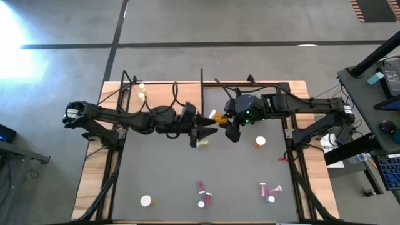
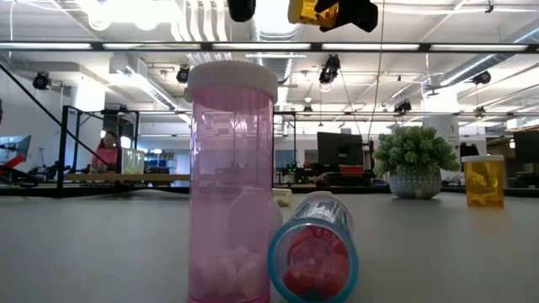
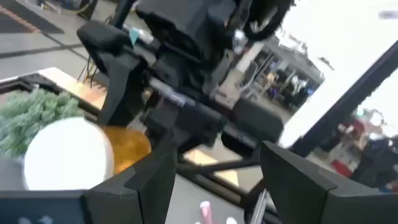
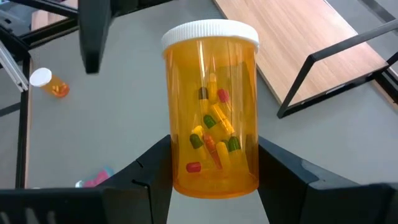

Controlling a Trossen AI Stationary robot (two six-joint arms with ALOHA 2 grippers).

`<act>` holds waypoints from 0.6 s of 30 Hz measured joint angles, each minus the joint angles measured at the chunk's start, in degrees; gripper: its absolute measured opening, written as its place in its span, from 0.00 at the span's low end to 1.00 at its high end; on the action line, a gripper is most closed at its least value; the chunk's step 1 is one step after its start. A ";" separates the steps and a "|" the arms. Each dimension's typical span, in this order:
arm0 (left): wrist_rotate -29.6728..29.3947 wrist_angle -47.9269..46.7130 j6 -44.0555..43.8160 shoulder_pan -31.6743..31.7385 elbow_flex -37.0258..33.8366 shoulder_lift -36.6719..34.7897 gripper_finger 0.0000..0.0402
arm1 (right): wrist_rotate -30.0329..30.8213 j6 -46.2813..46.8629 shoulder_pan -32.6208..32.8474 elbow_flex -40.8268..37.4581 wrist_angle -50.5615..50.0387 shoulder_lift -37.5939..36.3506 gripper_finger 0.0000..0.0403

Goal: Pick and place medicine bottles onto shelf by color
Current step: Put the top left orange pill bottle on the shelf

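Sitting between right claw (image 4: 211,177) fingers: orange bottle (image 4: 212,106)

In the low view, the right gripper (image 2: 333,13) and its orange bottle (image 2: 305,11) are being cut off by the top edge, and the base of the pink bottle (image 2: 231,181) and of the lying bottle (image 2: 313,257) by the bottom edge. In the right wrist view, the orange bottle's base is in plain view between the fingers (image 4: 155,171). In the high view, the pills in the far bottles (image 1: 142,90) are being shown too small to tell.
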 joint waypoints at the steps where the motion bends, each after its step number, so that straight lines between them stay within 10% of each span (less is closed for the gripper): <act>1: 0.47 -0.61 -0.40 -0.04 0.02 -0.14 0.53 | 0.01 0.02 0.00 0.00 0.04 0.00 0.44; 18: 12.83 -16.11 -8.03 3.25 1.47 -4.13 0.53 | -1.44 3.01 -0.02 0.00 -0.28 0.00 0.44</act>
